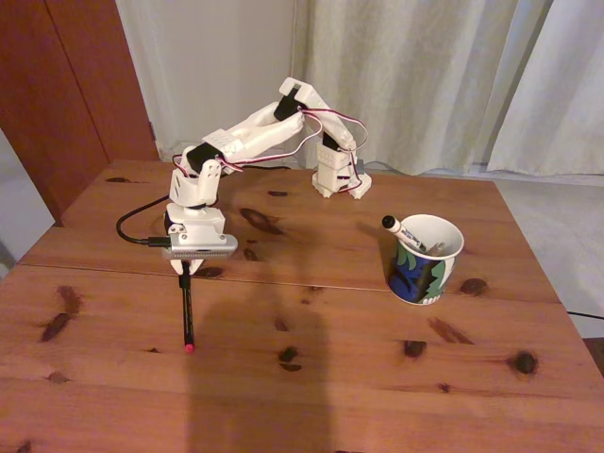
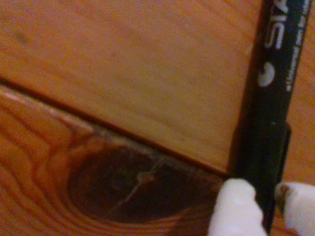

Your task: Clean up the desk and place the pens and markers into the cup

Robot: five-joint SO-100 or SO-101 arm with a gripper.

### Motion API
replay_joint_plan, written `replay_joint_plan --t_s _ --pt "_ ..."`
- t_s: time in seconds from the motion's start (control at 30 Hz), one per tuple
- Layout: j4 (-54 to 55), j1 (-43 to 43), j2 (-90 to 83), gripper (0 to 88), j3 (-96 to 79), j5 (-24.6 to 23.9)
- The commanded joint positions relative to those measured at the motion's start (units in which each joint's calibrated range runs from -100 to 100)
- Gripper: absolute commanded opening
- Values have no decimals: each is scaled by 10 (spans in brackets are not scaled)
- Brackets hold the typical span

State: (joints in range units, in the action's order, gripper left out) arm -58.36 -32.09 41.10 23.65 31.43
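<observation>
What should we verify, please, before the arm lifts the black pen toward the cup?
1. Gripper fingers either side of the black pen: ok.
2. Grip firm enough to lift: cannot tell.
3. Pen's red tip resting on the desk, free of other things: ok.
4. Cup upright: ok.
5. Room in the cup beside the white marker already leaning inside: ok.
6. Bare desk between pen and cup: ok.

White curtains (image 1: 444, 75) behind, dark wooden door (image 1: 66, 85) at left, pale floor (image 1: 566, 236)
</observation>
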Motion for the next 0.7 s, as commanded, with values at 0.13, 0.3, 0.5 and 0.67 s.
replay_joint_plan --t_s 0.13,0.3,0.5,0.67 --pt "15 -2 -8 147 5 -11" --pt "15 -2 -7 148 3 -10" --pt "15 -13 -7 148 -33 -7" --pt "15 -15 -7 147 -36 -4"
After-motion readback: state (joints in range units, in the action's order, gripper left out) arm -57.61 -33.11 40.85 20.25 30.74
